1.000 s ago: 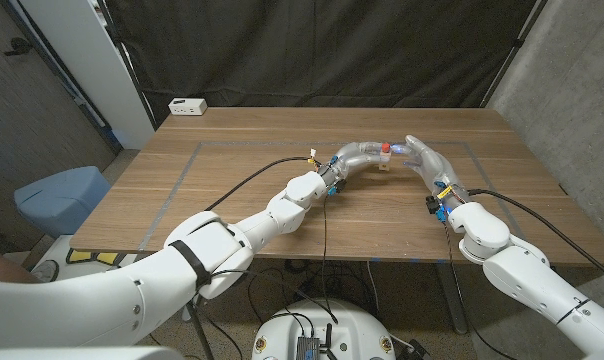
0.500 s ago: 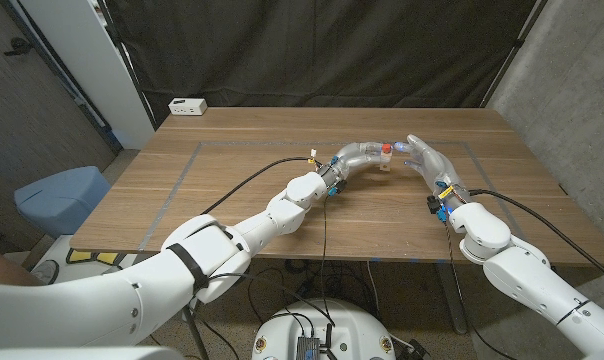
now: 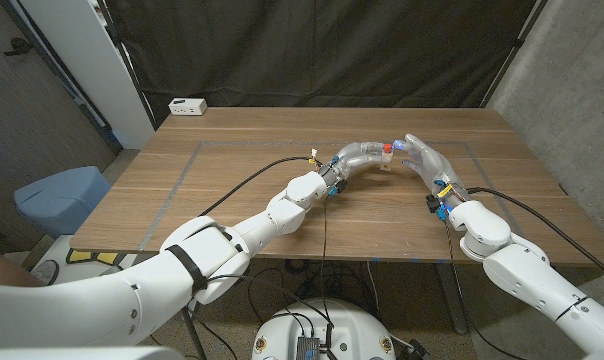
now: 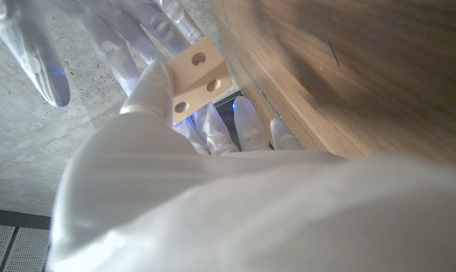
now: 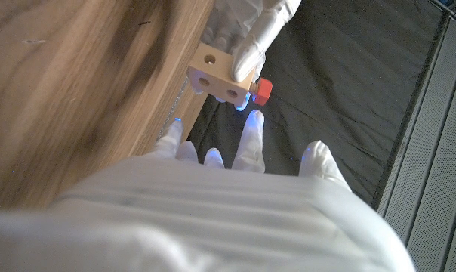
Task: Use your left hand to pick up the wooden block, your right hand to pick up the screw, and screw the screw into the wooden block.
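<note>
We see our left hand (image 3: 360, 155) reaching over the middle of the wooden table (image 3: 232, 175), toward its far side, and our right hand (image 3: 422, 157) facing it from the other side. The two hands meet well above the tabletop, close together.

Our left hand grips the wooden block (image 3: 382, 163). In the right wrist view its fingers (image 5: 252, 34) wrap over the top of the pale block (image 5: 217, 74), which has round holes in its faces; in the left wrist view the block (image 4: 198, 69) sticks out past the back of the left hand (image 4: 175, 174), held between its fingers, with two faces and their holes showing.

The screw (image 3: 386, 148) has a red head and sits at the block, on the side toward our right hand. In the right wrist view the red head (image 5: 263, 90) is touching a corner of the block, right by the left hand's fingers.

Our right hand (image 5: 235, 189) has its fingers spread apart, reaching toward the block and screw, fingertips (image 5: 250, 121) near the red head. We cannot tell whether any finger actually touches the screw, but this hand holds nothing.

A white box (image 3: 187, 106) sits at the table's far left corner
</note>
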`<state>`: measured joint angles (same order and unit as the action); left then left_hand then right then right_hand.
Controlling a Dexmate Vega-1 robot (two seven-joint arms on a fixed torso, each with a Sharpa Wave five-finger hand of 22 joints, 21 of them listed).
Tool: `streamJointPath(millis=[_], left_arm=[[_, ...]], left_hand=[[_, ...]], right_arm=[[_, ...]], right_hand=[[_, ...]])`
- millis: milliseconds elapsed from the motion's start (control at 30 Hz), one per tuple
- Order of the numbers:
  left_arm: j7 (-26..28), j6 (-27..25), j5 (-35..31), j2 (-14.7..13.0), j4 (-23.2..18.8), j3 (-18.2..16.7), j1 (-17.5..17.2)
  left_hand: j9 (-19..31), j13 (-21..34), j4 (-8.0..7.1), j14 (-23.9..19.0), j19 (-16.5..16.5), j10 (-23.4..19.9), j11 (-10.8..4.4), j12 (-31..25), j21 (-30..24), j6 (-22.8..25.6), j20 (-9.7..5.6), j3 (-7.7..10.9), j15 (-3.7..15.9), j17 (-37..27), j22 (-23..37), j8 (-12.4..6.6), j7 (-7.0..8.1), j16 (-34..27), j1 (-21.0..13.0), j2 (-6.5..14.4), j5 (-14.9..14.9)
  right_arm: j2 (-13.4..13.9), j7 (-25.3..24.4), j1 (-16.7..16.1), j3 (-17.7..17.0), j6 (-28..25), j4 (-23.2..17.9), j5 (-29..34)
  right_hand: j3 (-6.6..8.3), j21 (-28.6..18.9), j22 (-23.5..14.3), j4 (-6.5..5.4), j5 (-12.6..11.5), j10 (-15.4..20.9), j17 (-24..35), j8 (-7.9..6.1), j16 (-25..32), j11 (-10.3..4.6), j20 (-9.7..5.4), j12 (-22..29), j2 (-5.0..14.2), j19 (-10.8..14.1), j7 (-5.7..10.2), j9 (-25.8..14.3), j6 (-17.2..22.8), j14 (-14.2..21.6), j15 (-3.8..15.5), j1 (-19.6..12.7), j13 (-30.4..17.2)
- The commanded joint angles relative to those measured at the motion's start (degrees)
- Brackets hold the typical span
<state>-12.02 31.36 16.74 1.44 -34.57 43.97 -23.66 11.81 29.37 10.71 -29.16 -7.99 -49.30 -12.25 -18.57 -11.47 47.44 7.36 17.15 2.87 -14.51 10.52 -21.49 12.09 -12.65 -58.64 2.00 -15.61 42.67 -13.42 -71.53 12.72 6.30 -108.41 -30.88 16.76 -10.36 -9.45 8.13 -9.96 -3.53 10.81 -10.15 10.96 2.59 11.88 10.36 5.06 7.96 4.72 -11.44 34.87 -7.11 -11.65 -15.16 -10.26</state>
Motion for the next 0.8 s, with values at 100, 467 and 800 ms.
streamJointPath(millis=[100, 467, 800], left_arm=[[0.36, -0.80, -0.18, -0.81, -1.99, 0.15, -0.71], [0.69, -1.64, -0.23, -1.74, -4.28, 0.20, -1.67], [1.01, -2.29, -0.26, -2.54, -6.35, 0.22, -2.54]], left_hand=[[0.45, 6.02, -1.94, -0.50, -0.42, -1.15, -0.33, -2.24, -0.50, 4.75, 0.23, 2.43, 4.87, -0.14, 0.10, -0.43, -2.59, -0.21, 1.99, 3.57, -0.37], [0.45, 5.96, -1.95, -0.55, -0.43, -1.20, -0.32, -2.22, -0.50, 4.78, 0.28, 2.47, 4.87, -0.11, 0.10, -0.43, -2.57, -0.19, 2.03, 3.57, -0.39], [0.46, 6.03, -1.95, -0.49, -0.43, -1.23, -0.33, -2.28, -0.50, 4.76, 0.22, 2.47, 4.82, -0.11, 0.10, -0.40, -2.55, -0.16, 2.06, 3.55, -0.39]], right_arm=[[-0.19, 1.42, 1.19, 1.09, 0.24, 1.15, -0.57], [-0.16, 1.21, 1.01, 1.42, 0.56, 1.05, -0.39], [0.05, 0.59, 0.26, 1.18, 0.62, 0.22, -0.18]], right_hand=[[-0.01, 0.03, -0.21, -0.34, -0.11, -0.70, 0.14, 0.02, -0.25, 0.20, 0.21, -0.32, -0.21, -0.51, -0.08, -0.18, -0.62, -0.48, -0.09, 0.05, -0.23], [-0.01, -0.07, -0.21, -0.36, -0.13, -0.81, 0.14, -0.63, -0.16, 0.10, 0.14, -0.06, -0.16, -0.55, -0.27, -0.15, 0.27, -0.64, -0.07, 0.13, -0.22], [0.06, -0.18, -0.21, -0.38, -0.16, -0.50, 0.13, -1.31, -0.02, 0.13, 0.10, 0.23, 0.00, -0.50, -0.35, -0.16, 1.77, -0.57, -0.06, 0.16, -0.21]])
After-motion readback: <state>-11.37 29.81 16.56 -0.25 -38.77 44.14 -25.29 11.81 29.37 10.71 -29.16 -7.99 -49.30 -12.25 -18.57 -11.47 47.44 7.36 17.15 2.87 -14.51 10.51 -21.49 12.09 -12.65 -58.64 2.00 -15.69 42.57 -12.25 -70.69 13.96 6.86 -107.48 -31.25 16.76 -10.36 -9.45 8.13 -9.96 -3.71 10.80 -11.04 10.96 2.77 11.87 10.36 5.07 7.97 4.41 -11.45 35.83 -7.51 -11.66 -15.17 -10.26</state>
